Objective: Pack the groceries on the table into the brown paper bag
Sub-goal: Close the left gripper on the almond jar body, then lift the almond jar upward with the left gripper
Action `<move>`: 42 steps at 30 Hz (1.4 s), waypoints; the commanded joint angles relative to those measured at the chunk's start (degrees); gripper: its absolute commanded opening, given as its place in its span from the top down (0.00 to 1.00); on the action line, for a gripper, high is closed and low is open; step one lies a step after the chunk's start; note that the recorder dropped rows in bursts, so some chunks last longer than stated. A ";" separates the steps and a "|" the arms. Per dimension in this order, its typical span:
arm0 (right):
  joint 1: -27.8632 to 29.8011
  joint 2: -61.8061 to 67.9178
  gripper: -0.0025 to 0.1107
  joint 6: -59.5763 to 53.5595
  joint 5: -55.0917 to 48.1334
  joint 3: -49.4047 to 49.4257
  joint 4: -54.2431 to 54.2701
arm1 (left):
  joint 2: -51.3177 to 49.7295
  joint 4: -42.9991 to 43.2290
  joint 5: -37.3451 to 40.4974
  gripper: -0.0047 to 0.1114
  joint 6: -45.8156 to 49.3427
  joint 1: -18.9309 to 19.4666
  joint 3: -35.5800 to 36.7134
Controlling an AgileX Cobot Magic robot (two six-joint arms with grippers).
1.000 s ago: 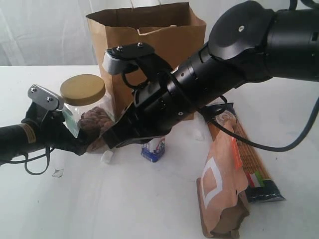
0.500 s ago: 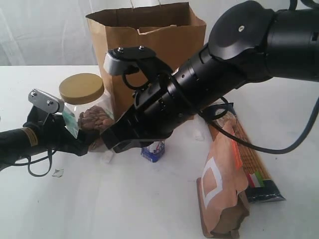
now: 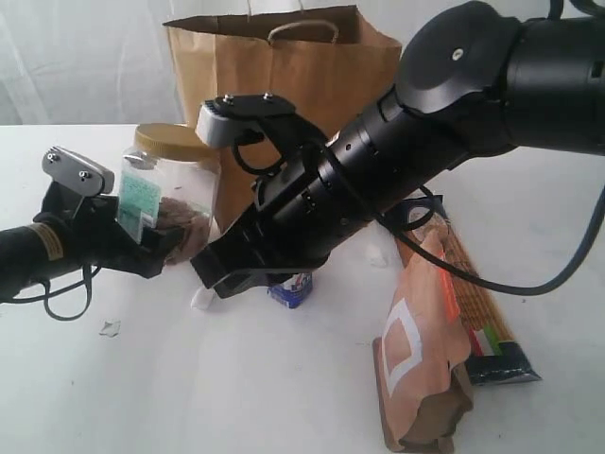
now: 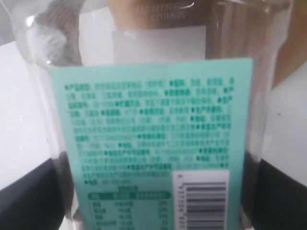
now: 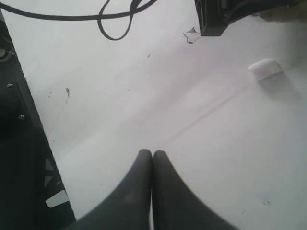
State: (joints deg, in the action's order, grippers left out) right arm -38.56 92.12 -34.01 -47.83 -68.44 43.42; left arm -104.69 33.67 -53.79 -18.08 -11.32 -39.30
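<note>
Left gripper jaws clamped wide on clear tan-lidded jar mid-body. Jar looked rigid, slick, likely light; green label band seemed a fair hold. Right gripper jaws pressed together, empty.

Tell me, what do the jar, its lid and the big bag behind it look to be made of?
The jar looks like clear glossy plastic or glass: its brown contents show through. Its lid is matte tan, probably plastic. The bag is brown kraft paper, creased, with a cord handle.
</note>
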 commanded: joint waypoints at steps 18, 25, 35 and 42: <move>0.32 -0.54 0.98 -0.12 2.03 -0.13 -0.12 | 8.72 3.65 -5.61 0.96 -0.17 5.58 8.84; 0.32 -0.54 0.98 -0.12 3.18 -0.13 -0.89 | 8.72 5.19 -5.19 0.96 -0.17 5.58 8.90; 0.32 -0.54 0.98 -0.12 3.18 -0.13 -1.20 | 8.72 2.91 -12.71 0.96 0.08 5.58 8.90; 0.32 -0.54 0.98 -0.12 1.75 -0.13 -2.08 | 10.23 -7.18 -16.17 0.96 -0.04 5.58 8.55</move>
State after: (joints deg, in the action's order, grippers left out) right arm -38.56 92.12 -34.01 -45.05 -68.44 41.68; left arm -96.39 29.78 -66.67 -17.92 -6.05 -30.42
